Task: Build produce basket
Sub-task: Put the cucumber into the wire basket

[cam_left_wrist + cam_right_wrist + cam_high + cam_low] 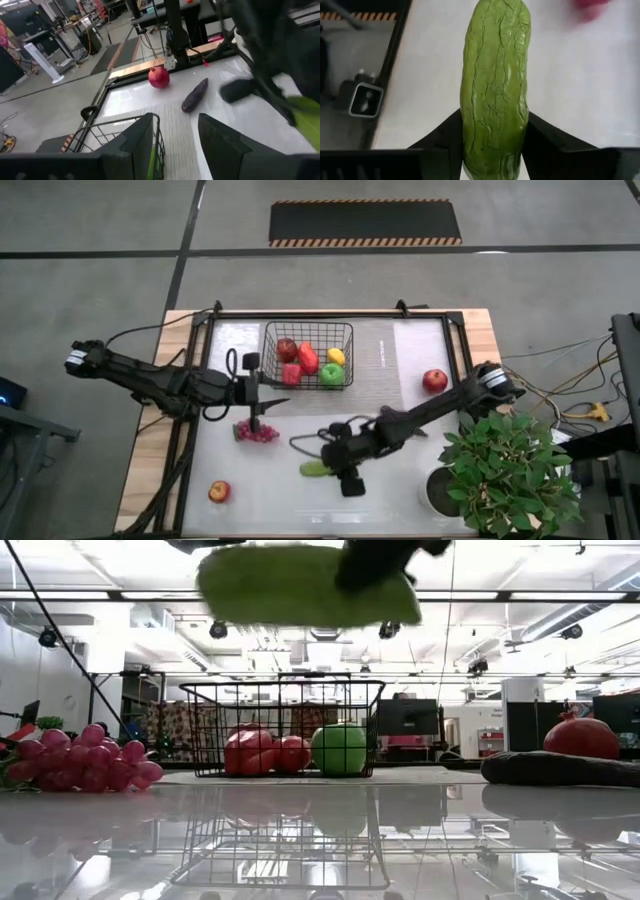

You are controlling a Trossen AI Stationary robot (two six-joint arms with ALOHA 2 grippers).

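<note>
The right tool [492, 150] is clamped across a green cucumber [495, 85], lifted off the table [420, 480]. It looks light, stiff and slippery; a mid-length hold seems steadiest. The left tool [172, 145] waits, fingers apart.

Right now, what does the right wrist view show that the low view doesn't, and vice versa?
Only the right wrist view shows the right gripper with its fingers closed on the cucumber, whose cracked skin is plain to see. Only the low view shows the basket holding red pieces and a green apple, the eggplant and a red fruit behind it. Both show the cucumber, which the low view shows raised above the table.
</note>
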